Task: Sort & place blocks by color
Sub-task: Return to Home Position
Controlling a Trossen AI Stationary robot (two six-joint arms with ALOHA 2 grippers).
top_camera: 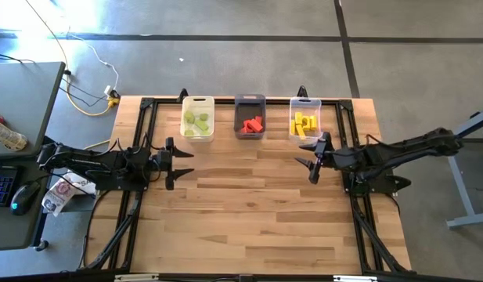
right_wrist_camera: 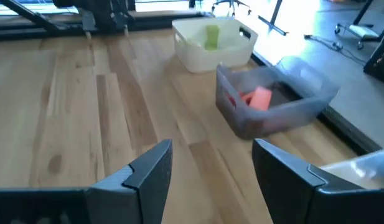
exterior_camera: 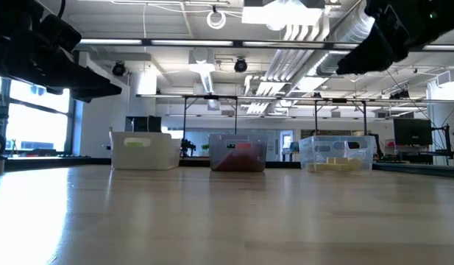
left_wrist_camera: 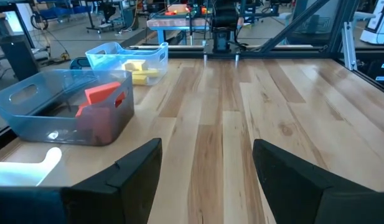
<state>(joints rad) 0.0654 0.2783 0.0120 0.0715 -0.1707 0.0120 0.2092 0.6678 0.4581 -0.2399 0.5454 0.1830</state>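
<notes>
Table [top_camera: 249,204]: wooden, bins stood along one edge.
Green blocks [top_camera: 197,122]: lay in white bin [top_camera: 198,102].
Red blocks [top_camera: 253,124]: in dark grey bin [top_camera: 250,99].
Yellow blocks [top_camera: 304,124]: in clear bin [top_camera: 305,102].
Left gripper [top_camera: 186,163]: my fingers stood apart, table's left side.
Right gripper [top_camera: 304,162]: my fingers apart, near clear bin.
</notes>
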